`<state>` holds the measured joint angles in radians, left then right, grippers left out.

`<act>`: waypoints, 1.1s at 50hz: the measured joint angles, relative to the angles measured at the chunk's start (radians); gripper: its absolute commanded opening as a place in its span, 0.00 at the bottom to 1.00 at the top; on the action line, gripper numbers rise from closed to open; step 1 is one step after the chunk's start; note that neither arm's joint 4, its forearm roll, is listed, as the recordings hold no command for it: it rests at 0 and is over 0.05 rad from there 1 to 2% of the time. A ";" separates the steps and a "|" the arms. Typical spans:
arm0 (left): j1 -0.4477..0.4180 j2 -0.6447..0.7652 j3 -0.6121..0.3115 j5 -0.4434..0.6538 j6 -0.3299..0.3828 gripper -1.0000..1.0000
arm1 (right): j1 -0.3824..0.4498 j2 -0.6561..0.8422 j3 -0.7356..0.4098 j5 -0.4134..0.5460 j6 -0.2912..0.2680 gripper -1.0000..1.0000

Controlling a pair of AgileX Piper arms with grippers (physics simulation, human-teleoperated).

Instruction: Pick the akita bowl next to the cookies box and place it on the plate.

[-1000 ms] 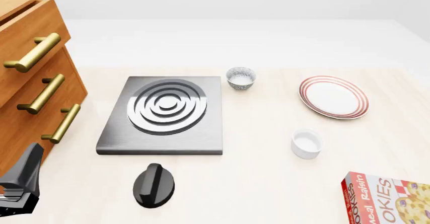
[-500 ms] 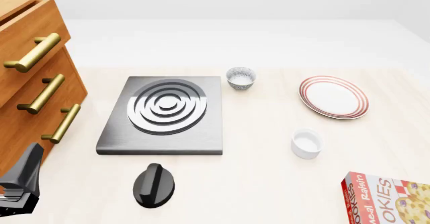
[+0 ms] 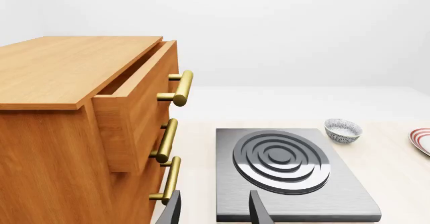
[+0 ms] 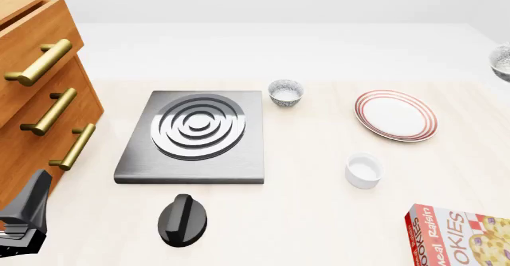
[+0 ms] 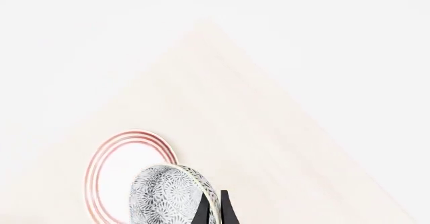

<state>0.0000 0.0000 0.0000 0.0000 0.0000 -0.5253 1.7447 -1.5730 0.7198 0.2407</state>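
Note:
The akita bowl (image 5: 166, 196), speckled grey-black outside, hangs in the air with my right gripper (image 5: 215, 207) shut on its rim. In the front view only a sliver of this bowl (image 4: 503, 63) shows at the right edge, up and right of the plate (image 4: 396, 115). In the right wrist view the red-ringed plate (image 5: 114, 166) lies below and partly behind the bowl. The cookies box (image 4: 460, 237) lies at the near right corner. My left gripper (image 3: 213, 212) is open and holds nothing, low at the near left (image 4: 24, 218).
A second speckled bowl (image 4: 285, 91) stands beside the grey stove slab (image 4: 195, 135). A plain white cup (image 4: 363, 170) sits between plate and box. A black knob (image 4: 183, 219) lies near the front. A wooden drawer cabinet (image 4: 40, 98) fills the left side.
The held bowl has come into the front view at its right edge, where nothing showed before. Everything on the table and the left gripper are unmoved.

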 measured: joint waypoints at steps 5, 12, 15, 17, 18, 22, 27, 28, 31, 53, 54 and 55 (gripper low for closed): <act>0.000 0.000 0.000 0.000 0.000 1.00 | 0.017 0.005 -0.011 0.004 0.006 0.00; 0.000 0.000 0.000 0.000 0.000 1.00 | 0.042 0.022 -0.023 0.003 0.018 0.00; 0.000 0.000 0.000 0.000 0.000 1.00 | 0.054 0.031 -0.029 0.001 0.024 0.00; 0.000 0.000 0.000 0.000 0.000 1.00 | 0.062 0.036 -0.032 0.001 0.027 0.00; 0.000 0.000 0.000 0.000 0.000 1.00 | 0.066 0.039 -0.034 0.000 0.029 0.00; 0.000 0.000 0.000 0.000 0.000 1.00 | 0.081 0.051 -0.043 -0.002 0.037 0.00; 0.000 0.000 0.000 0.000 0.000 1.00 | 0.108 0.063 -0.046 -0.013 0.062 0.00; 0.000 0.000 0.000 0.000 0.000 1.00 | 0.113 0.065 -0.046 -0.016 0.066 0.00; 0.000 0.000 0.000 0.000 0.000 1.00 | 0.129 0.072 -0.043 -0.026 0.084 0.00; 0.000 0.000 0.000 0.000 0.000 1.00 | 0.215 0.122 0.053 -0.146 0.241 0.00; 0.000 0.000 0.000 0.000 0.000 1.00 | 0.218 0.124 0.060 -0.154 0.250 0.00; 0.000 0.000 0.000 0.000 0.000 1.00 | 0.221 0.126 0.068 -0.162 0.258 0.00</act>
<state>0.0000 0.0000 0.0000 0.0000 0.0000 -0.3047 1.8708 -1.5049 0.5580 0.4992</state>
